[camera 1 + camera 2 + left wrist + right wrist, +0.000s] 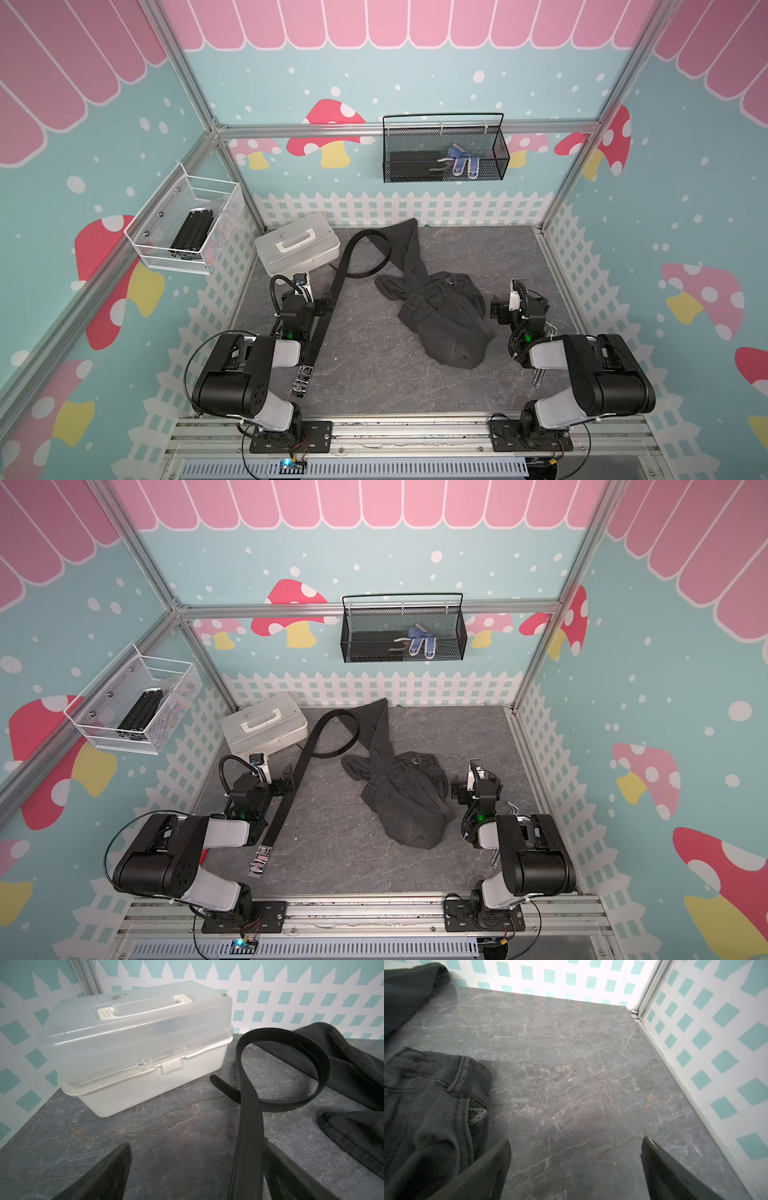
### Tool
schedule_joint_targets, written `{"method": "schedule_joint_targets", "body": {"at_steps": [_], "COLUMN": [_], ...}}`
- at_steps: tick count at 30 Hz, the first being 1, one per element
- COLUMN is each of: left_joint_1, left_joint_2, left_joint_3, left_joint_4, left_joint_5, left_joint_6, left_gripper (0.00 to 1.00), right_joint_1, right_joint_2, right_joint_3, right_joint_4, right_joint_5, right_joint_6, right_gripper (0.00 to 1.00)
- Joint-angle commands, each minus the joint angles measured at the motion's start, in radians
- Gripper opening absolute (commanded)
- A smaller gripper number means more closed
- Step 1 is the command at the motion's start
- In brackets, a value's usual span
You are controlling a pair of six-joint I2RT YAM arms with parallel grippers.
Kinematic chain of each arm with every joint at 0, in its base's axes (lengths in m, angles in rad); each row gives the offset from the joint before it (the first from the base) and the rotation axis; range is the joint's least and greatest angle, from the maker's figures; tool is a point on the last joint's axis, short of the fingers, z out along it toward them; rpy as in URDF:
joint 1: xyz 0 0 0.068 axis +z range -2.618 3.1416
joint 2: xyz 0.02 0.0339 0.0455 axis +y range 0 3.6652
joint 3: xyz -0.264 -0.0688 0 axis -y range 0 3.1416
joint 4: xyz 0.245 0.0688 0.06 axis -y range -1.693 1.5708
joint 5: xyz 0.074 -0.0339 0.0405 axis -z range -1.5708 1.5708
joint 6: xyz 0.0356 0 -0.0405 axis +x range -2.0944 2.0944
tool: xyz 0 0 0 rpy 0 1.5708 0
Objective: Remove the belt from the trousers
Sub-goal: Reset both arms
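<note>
Belt [332,299] lies out on tabletop [374,374], left of crumpled trousers [440,320]. Long axis diagonal: buckle [301,380] twd robot base, far end looped by white box [297,247]. Left hand [197,1151] & right hand [577,1145] both wide open, empty; strap runs close by left one.

Mushroom-print walls [415,83], grey marbled floor [457,374]

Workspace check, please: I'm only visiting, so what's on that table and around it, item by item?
Surface: grey marbled tabletop.
Job's things: belt lies looped, both ends free, seemingly out of the trousers, which sit crumpled.
Clutter: shut white case.
Grippers: left gripper open, belt passing between its fingers; right gripper open, empty.
Cables: black cable looped at left wrist.
Surroundings: black basket on back wall, white basket on left wall.
</note>
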Motion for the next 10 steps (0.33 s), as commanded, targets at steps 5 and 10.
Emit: {"method": "schedule_joint_targets", "body": {"at_steps": [5, 10], "left_joint_1": [0.007, 0.008], "left_joint_2": [0.002, 0.000], "left_joint_3": [-0.001, 0.001], "left_joint_4": [0.059, 0.058], "left_joint_5": [0.037, 0.039], "left_joint_6": [0.023, 0.023], "left_gripper": [0.99, 0.99], "right_joint_1": [0.003, 0.000], "right_joint_2": [0.002, -0.004], "right_joint_3": [0.030, 0.017], "right_joint_4": [0.017, 0.037], "right_joint_5": [-0.055, -0.059], "right_joint_6": [-0.041, -0.044], "right_gripper": [0.99, 0.99]}}
